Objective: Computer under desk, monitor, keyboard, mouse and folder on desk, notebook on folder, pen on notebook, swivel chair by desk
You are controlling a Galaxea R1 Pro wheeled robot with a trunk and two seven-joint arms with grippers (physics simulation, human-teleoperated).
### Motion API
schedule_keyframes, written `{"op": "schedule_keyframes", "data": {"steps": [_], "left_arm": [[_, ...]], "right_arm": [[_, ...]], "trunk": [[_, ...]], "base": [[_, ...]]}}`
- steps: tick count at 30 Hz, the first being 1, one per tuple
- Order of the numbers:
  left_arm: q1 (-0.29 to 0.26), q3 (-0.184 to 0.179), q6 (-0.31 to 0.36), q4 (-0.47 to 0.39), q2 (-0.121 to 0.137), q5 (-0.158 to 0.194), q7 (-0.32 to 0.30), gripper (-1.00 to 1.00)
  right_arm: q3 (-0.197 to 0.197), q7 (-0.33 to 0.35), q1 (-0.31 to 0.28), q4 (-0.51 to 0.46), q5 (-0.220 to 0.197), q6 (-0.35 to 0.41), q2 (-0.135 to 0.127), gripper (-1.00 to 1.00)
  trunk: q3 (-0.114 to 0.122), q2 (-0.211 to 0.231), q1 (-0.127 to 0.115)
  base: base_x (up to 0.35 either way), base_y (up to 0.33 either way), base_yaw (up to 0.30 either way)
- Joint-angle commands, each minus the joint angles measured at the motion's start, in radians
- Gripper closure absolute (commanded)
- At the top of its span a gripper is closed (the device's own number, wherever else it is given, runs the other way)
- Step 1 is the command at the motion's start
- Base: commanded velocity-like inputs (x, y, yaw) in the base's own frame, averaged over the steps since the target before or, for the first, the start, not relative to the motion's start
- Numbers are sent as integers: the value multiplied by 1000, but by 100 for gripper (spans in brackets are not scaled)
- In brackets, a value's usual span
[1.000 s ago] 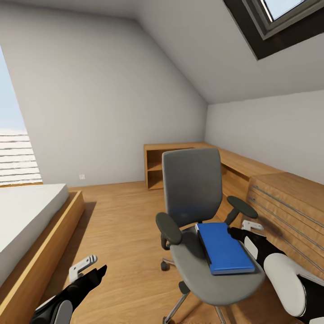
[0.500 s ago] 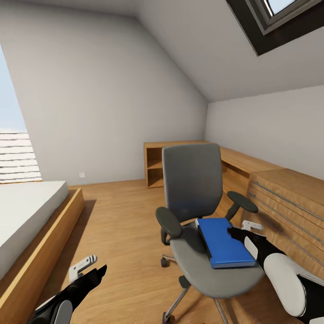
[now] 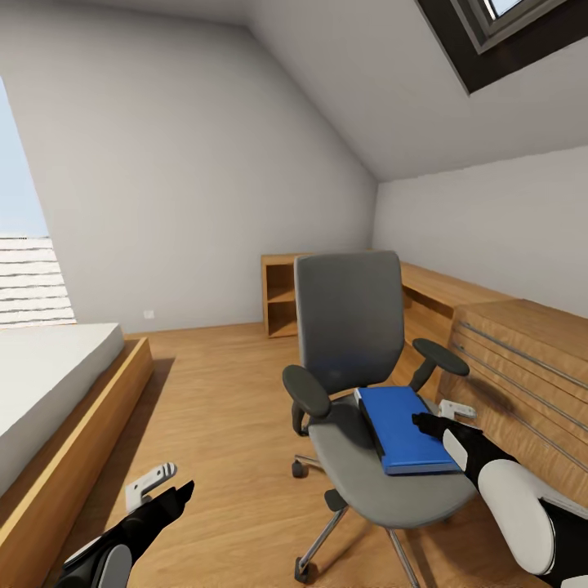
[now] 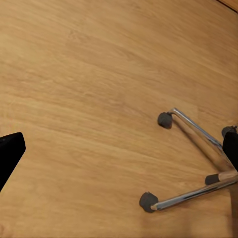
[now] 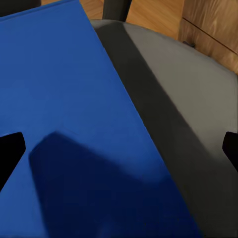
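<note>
- Folder (image 3: 402, 427): flat bright blue, lies on the swivel chair (image 3: 351, 343) seat, toward the seat's right edge, long side running front-to-back. Near end reaches close to the seat's front-right edge; far end near the backrest.
- Right gripper (image 3: 445, 413): hovering just above the folder's right edge, near the right armrest. In the right wrist view the folder (image 5: 74, 129) and grey seat (image 5: 188, 114) lie below, dark fingertips (image 5: 10, 148) far apart at the frame sides, shadow on the blue cover → jaws wide, holding nothing.
- Left gripper (image 3: 163, 483): low, over bare wood floor (image 3: 212, 408), well apart from the chair. Left wrist view shows the chair's chrome base (image 4: 198, 163) w/ casters and both dark fingertips (image 4: 10, 151); jaws look wide, nothing held.
- Handling, my judgement: folder prob. light, fairly stiff, smooth cover → could slide on the upholstery when nudged. Thin, lying flat, so little for a finger to get under.
- Where to grip: right long edge or front-right corner, closest to the gripper; one finger under, one over. May need to push it a bit past the seat edge first.
- Risk: chair is on casters, sideways push may roll or swivel it; press lightly.
- Low wood drawer unit (image 3: 523, 359) stands just beside the chair's right side, so tight room for the arm.
</note>
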Motion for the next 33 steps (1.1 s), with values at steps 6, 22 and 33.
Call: {"op": "schedule_keyframes", "data": {"steps": [6,22,33], "left_arm": [[-1,1,5,-1,-1,11,7,-100],[-1,0,5,-1,-1,11,7,-100],[-1,2,6,-1,-1,11,7,-100]], "right_arm": [[-7,1,-1,-2,10,6,1,-100],[-7,1,-1,-2,10,4,2,-100],[-7,1,-1,-3,12,3,4,-100]], "trunk": [[-1,-1,0],[-20,-43,23],[-26,-57,31]], "base": [[0,0,0],[0,0,0],[0,0,0]]}}
